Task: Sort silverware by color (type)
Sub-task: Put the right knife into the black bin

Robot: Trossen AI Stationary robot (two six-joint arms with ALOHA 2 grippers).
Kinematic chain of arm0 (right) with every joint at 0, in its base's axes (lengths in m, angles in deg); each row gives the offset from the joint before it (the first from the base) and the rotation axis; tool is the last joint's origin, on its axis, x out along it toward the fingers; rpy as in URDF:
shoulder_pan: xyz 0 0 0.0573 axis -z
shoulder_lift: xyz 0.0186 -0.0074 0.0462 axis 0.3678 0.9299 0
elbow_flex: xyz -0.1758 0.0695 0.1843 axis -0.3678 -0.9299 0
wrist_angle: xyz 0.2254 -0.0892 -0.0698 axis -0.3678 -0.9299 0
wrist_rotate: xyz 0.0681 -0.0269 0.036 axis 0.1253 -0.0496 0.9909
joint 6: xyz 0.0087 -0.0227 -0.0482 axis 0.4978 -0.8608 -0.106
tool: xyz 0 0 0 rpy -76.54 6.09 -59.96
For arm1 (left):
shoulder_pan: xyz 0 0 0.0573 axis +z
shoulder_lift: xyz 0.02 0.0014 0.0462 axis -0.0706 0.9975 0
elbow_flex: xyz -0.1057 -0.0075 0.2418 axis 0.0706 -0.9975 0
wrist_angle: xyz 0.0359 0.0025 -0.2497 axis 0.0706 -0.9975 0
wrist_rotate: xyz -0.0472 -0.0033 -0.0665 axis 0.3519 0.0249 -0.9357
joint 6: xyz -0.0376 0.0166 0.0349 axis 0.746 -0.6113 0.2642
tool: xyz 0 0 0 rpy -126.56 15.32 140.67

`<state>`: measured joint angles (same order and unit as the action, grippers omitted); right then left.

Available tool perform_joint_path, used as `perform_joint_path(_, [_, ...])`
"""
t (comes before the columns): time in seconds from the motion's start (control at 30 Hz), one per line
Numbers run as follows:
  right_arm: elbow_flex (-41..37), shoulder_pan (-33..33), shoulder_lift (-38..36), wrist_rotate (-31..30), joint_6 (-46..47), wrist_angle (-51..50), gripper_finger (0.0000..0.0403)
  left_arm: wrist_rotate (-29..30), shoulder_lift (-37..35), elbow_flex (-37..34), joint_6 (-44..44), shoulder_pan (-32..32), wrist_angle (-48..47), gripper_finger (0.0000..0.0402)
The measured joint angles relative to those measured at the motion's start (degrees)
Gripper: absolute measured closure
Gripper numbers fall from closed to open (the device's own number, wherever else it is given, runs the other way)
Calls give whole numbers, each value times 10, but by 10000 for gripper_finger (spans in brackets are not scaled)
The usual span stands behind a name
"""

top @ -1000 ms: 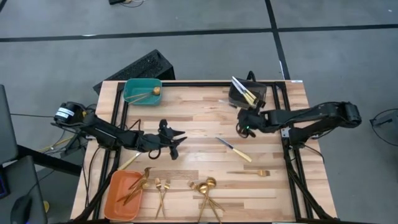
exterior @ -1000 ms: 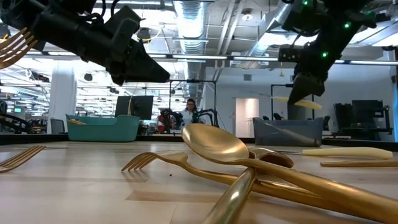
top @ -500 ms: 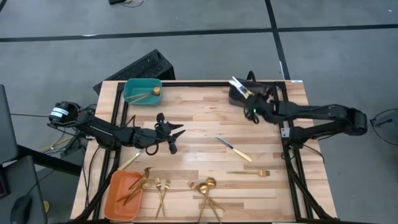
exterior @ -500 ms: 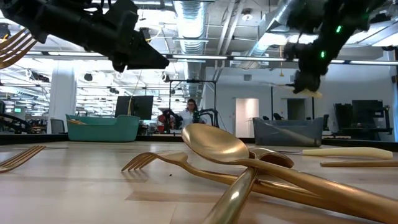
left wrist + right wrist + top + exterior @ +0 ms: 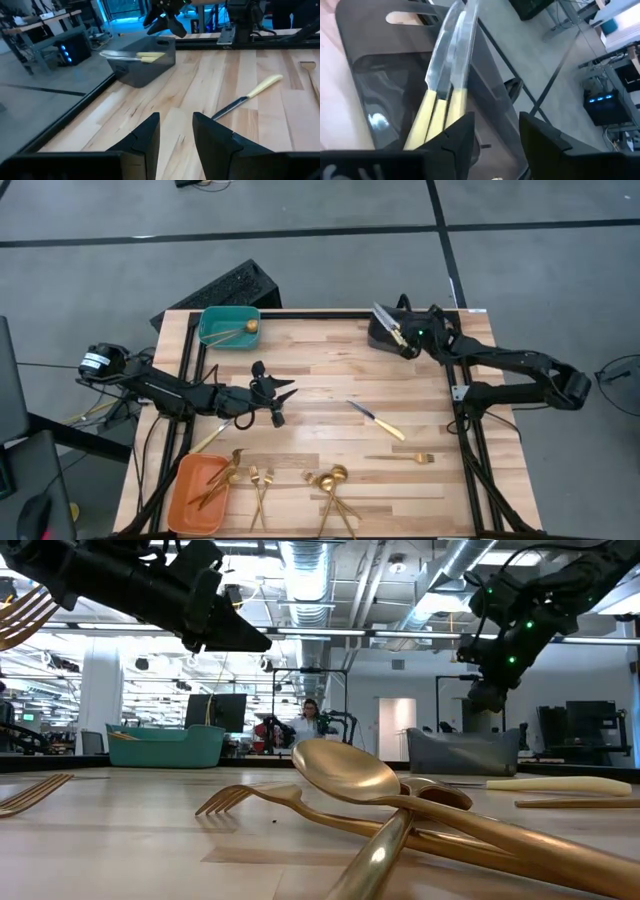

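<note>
Right gripper point(image 5: 408, 343) open over grey bin's point(image 5: 382, 335) rim, knives point(image 5: 442, 95) inside.

floor: grey with dark seams point(image 5: 300, 220) | ceiling: strip lights, ducts point(image 5: 310, 560) | far back: a person point(image 5: 309, 718)

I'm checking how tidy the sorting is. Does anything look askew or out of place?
Yes. The knives in the dark grey bin do not lie flat: their blades stick out over the rim, as the right wrist view shows. One knife lies loose mid-table, and the spoons near the front edge are piled crosswise.
</note>
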<state>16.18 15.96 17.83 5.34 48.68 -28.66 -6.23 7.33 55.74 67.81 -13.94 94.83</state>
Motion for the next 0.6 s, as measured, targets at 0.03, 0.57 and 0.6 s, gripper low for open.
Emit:
perform_joint_path(0.03, [0, -2, 0, 1, 1, 0, 218, 0, 0, 0, -3, 2, 3, 297])
perform_joint_path(0.57, [4, -196, -36, 315, 214, 3, 237, -21, 0, 0, 13, 10, 14, 297])
perform_joint_path(0.6, [4, -215, -46, 326, 210, 6, 240, -21, 0, 0, 13, 8, 14, 297])
